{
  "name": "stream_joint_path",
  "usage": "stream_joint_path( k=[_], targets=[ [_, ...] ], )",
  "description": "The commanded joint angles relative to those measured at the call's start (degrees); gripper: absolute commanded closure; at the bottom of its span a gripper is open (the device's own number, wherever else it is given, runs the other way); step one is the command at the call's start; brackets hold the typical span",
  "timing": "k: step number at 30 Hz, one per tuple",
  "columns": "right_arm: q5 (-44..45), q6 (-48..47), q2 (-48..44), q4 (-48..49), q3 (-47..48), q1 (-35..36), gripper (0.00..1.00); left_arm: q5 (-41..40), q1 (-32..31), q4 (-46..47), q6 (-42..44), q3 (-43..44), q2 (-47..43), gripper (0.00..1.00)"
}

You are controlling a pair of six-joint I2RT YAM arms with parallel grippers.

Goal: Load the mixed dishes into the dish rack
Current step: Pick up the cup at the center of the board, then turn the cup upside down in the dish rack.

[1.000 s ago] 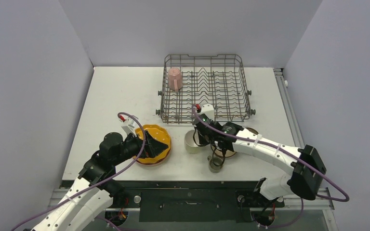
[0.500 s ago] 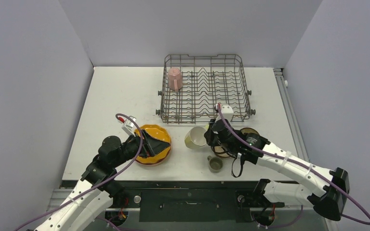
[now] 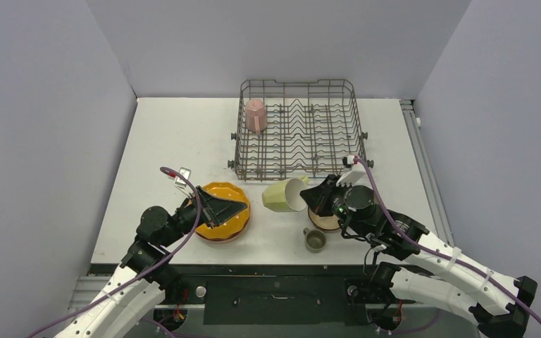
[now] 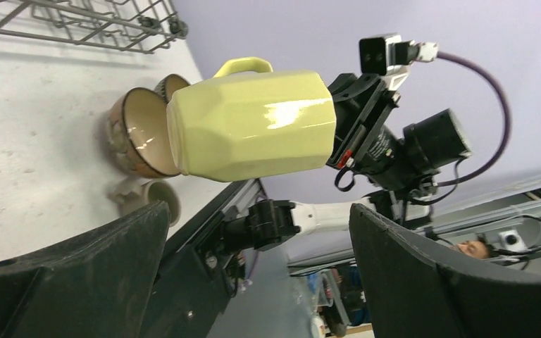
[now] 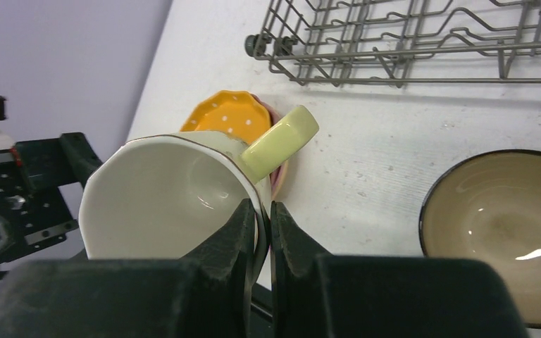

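Pale yellow mug (image 3: 284, 195) hung sideways above the table (image 3: 176, 134) near the dish rack (image 3: 297, 82), rim pinched in the right end effector (image 5: 260, 215); the left end effector (image 3: 227, 209) gaped wide, empty, over the orange plate (image 3: 224, 189).

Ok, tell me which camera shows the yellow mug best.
Left wrist: the mug shows whole, side on, handle included. Right wrist shows only its rim, inside and handle; the top view shows it small.
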Motion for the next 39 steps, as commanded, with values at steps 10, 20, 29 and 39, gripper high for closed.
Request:
stream_joint_path(
  k=[10, 20, 29, 39],
  targets=[
    [-0.8, 4.4, -7.4, 28.6, -4.0, 5.3, 1.00, 0.9, 0.2, 24.2, -13.3, -2.6, 1.2, 0.04],
    [2.9, 2.8, -6.2, 38.4, -4.8, 10.3, 1.00, 0.0, 0.3, 30.3, -16.7, -3.5, 1.0, 0.04],
    [2.0, 2.9, -4.6, 45.4, -5.2, 11.4, 1.00, 0.1, 0.2, 33.9, -18.8, -4.2, 1.9, 0.04],
    [1.2, 1.2, -2.2, 50.8, -5.5, 12.7, 1.00, 0.3, 0.2, 42.3, -23.5, -5.5, 4.1, 0.04]
  ],
)
